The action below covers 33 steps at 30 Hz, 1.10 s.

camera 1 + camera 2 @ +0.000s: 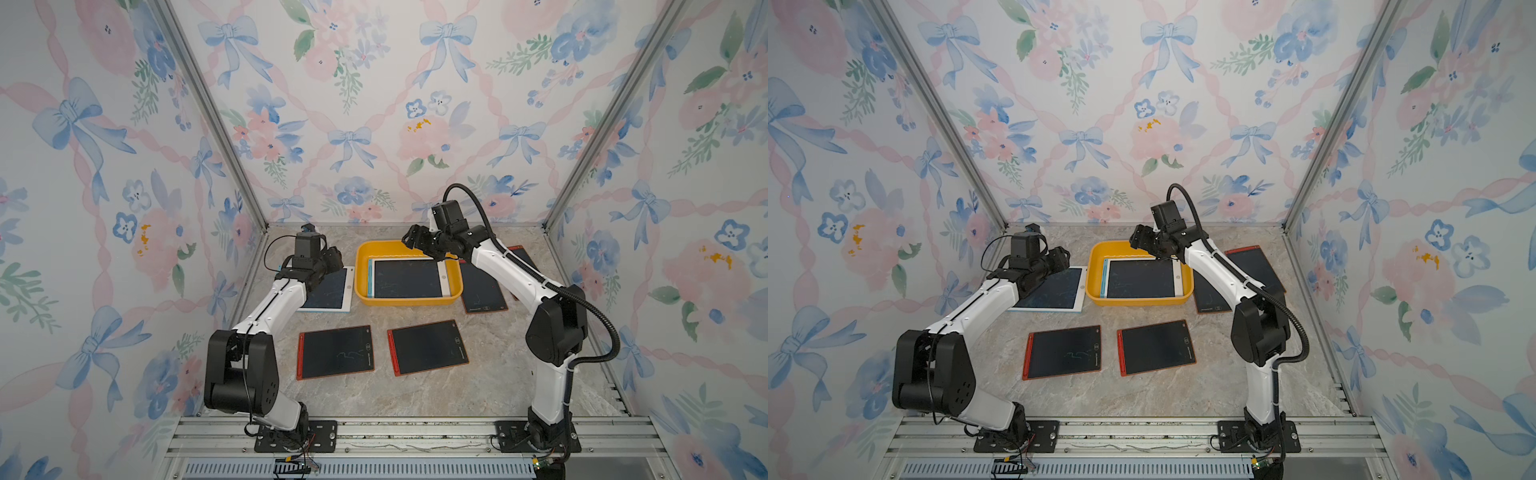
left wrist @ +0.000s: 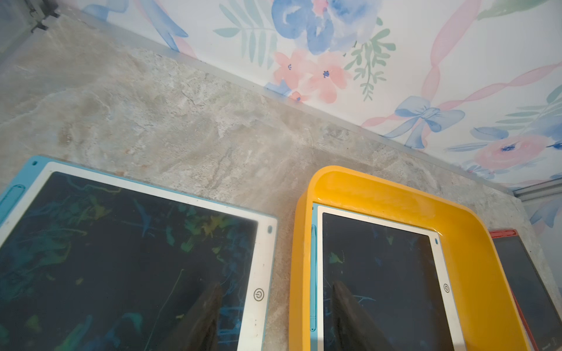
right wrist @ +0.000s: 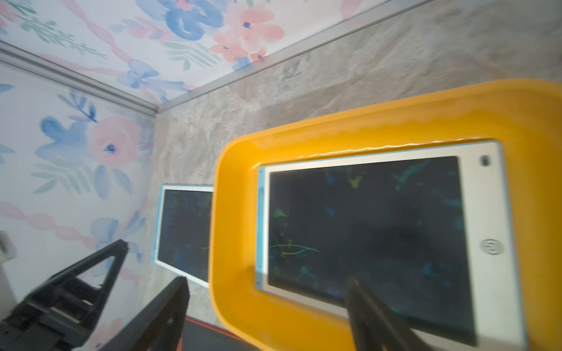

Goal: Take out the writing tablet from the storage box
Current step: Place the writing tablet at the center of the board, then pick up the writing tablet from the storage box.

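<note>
loose white tablet (image 2: 121, 258): round power sign (image 2: 258, 294) on the white border beside the dark screen
boxed tablet (image 2: 374, 273): the same power sign (image 2: 446, 287) on its border, smaller; a blur in the right wrist view
red-edged tablets (image 1: 336, 352): round mark and a line of print along one edge, too small to read
words, numbers: none legible

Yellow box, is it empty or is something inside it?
Not empty. One writing tablet with a white frame lies flat inside the yellow box, dark screen up, in every view.
</note>
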Tool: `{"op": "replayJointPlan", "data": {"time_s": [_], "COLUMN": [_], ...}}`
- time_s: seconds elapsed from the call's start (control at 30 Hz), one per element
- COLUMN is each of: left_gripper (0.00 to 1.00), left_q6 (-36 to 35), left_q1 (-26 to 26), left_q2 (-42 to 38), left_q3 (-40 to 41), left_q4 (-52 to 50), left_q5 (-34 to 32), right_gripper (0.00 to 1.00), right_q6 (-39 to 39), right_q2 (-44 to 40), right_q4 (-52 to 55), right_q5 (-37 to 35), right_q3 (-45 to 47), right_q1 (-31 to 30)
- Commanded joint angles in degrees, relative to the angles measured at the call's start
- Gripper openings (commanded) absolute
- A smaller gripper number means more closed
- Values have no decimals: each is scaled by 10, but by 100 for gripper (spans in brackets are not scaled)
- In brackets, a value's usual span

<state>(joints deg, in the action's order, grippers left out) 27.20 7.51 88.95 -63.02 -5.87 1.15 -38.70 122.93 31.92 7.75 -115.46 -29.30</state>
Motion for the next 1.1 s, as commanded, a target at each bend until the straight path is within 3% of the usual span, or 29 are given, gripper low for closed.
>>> {"op": "replayJointPlan", "data": {"time_s": [0.0,0.03,0.27,0.87,1.07], "left_gripper": [59,59,61,67,56], "left_q6": [3,3,-1,-32,-35], "left_q1": [18,25,73,95,98], "left_q2": [37,48,119,202,219], "left_q3": [-26,-32,-81,-107,-112], "left_q4": [-5,-4,-6,-13,-13], "left_q5": [-32,-35,-60,-112,-119], "right_gripper": [93,97,97,97,97], "right_q6": [79,87,121,158,169], "right_q2": [11,12,24,127,154], "right_q4": [99,107,147,216,237], "right_q5": [-20,-18,-37,-80,-110], "right_q3": [4,6,14,-57,-86], "right_q1": [20,25,51,52,49]}}
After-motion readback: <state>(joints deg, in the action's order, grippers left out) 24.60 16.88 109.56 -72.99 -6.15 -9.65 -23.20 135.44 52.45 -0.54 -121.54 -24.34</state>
